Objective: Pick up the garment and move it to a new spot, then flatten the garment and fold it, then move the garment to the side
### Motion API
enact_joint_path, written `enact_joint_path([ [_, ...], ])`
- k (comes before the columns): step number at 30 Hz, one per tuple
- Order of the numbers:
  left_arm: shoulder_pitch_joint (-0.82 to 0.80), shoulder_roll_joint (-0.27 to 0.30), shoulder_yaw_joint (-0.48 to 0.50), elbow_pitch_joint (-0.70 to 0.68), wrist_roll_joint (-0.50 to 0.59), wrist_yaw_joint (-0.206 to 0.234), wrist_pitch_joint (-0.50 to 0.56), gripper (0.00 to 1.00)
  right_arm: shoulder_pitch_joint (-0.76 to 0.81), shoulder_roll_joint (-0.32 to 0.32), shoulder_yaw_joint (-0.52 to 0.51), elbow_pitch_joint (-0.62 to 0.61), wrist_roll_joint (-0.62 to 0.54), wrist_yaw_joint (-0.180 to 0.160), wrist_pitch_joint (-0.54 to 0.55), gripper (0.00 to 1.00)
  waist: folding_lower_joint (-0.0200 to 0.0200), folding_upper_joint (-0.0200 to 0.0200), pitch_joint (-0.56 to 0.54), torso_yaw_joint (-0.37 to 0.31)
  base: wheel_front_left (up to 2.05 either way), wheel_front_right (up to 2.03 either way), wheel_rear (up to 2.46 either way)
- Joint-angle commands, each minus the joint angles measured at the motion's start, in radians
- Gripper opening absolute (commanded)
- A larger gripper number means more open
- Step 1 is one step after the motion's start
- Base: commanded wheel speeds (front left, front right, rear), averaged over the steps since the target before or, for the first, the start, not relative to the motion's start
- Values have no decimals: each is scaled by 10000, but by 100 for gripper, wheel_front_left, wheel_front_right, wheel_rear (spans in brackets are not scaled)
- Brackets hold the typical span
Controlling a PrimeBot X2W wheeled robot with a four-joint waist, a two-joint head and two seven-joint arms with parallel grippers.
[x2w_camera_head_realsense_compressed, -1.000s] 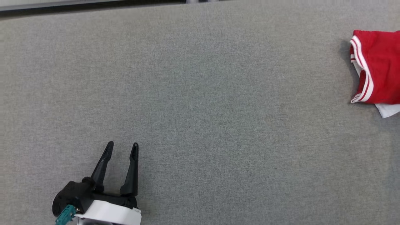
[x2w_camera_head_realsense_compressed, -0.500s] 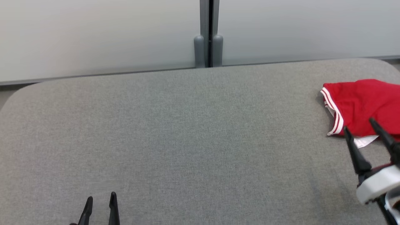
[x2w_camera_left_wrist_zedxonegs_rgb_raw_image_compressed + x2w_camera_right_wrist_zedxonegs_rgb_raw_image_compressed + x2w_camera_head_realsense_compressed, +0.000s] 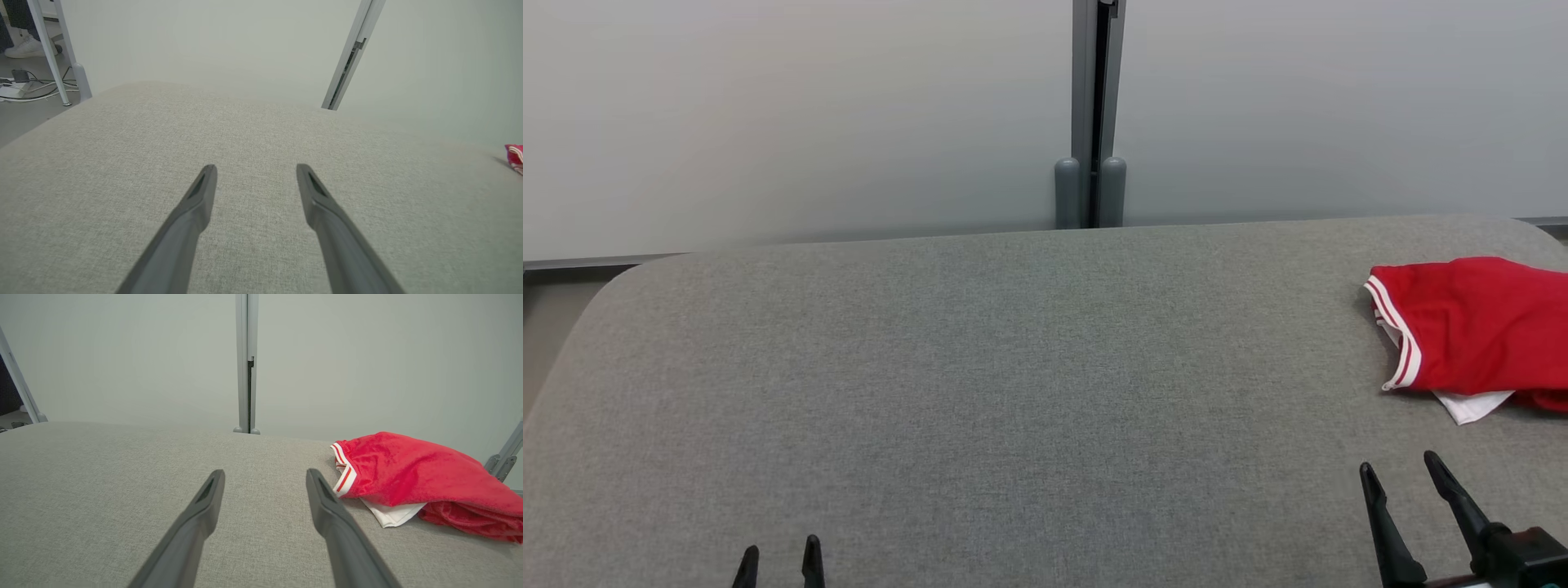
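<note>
The red garment (image 3: pixel 1478 327) with white trim lies at the table's (image 3: pixel 1013 367) three o'clock edge. At five o'clock the right gripper (image 3: pixel 1396 462) stands wide and empty, apart from it. At seven o'clock the left gripper (image 3: pixel 780 545) does likewise.

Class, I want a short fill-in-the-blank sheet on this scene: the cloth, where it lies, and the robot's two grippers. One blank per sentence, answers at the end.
1. The garment is mostly ____ with white stripes along its hem.
2. It lies on the grey table, toward the robot's ____ side.
3. The left gripper and the right gripper hold nothing, and the jaws of both stand ____.

Missing words: red; right; open.
</note>
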Motion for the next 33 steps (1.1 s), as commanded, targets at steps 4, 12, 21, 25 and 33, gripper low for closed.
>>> enact_joint_path([
  [4,9,-94,-58,268,-6,-79,40,0,161,151,46,251,17,0,44,0,0,-1,-4,-11,0,0,0],
  [12,-254,-143,14,546,-925,-155,349,0,104,313,17,540,1088,0,313,0,0,-1,12,-15,0,0,0],
  [21,-665,-118,155,519,-2440,-283,770,0,-199,361,-130,560,2835,0,744,0,0,-1,43,-22,0,0,0],
  [25,-838,-109,212,509,-3064,-333,945,0,-321,379,-190,569,3554,0,920,0,0,-1,57,-25,0,0,0],
  [33,-1155,-91,328,494,-4228,-431,1271,0,-553,416,-303,587,4897,0,1250,0,0,-1,84,-31,0,0,0],
])
